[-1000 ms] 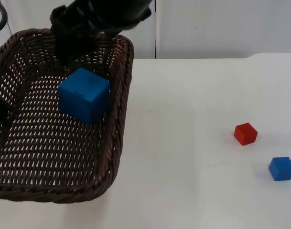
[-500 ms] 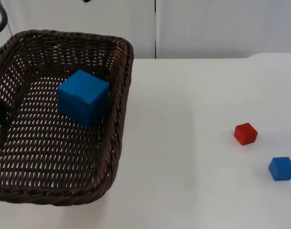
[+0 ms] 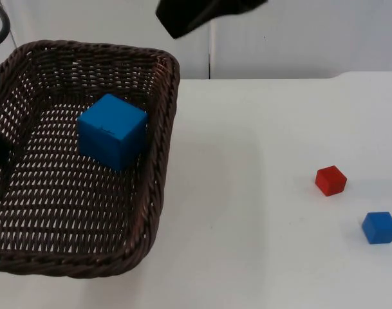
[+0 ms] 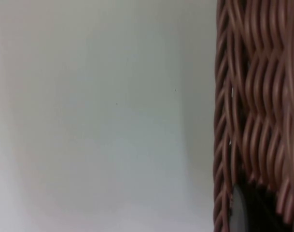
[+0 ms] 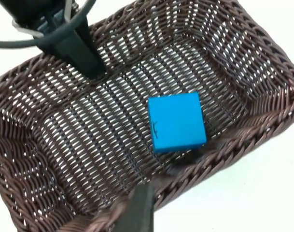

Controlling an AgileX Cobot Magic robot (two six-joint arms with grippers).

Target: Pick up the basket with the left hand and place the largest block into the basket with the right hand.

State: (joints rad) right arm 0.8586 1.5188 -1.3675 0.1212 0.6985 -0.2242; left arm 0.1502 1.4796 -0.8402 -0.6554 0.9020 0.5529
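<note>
Up goes the right gripper (image 3: 186,18), empty, beyond the basket's (image 3: 165,138) far rim — left gripper (image 5: 89,67) clamps stiff wicker; rigid blue block (image 3: 112,131) inside.

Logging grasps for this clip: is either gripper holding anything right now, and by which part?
The left gripper holds the wicker basket by its side wall. The right gripper holds nothing; the large blue block lies free in the basket.

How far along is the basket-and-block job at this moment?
Largely done: the large blue block lies inside the basket, free of any gripper. The left gripper holds the basket's rim. The right gripper is beyond the basket's far right corner, fingers unclear. The red block and small blue block sit on the table.
</note>
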